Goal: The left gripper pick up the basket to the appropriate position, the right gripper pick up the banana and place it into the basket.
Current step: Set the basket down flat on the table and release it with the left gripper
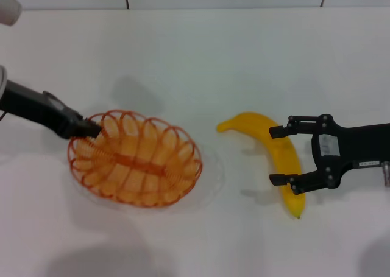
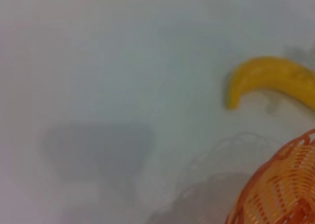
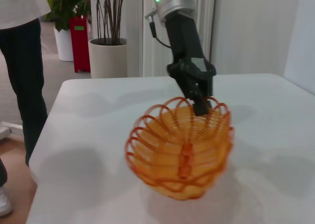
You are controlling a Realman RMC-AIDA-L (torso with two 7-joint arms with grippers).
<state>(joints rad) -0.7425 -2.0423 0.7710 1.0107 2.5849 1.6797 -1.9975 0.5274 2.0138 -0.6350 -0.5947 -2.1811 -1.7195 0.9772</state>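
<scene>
My left gripper pinches the basket by its rim, holding it tilted off the table to receive fruit. My right gripper, spread wide, hovers above the banana lying on the table.

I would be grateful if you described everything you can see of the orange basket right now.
The basket is a shallow oval of orange looped wire with a scalloped rim and a denser woven floor, and it holds nothing. The left gripper is shut on its rim at the far-left end. In the right wrist view it hangs tilted, lifted off the white table, its shadow cast beneath. The banana lies apart to its right, not touching it.
</scene>
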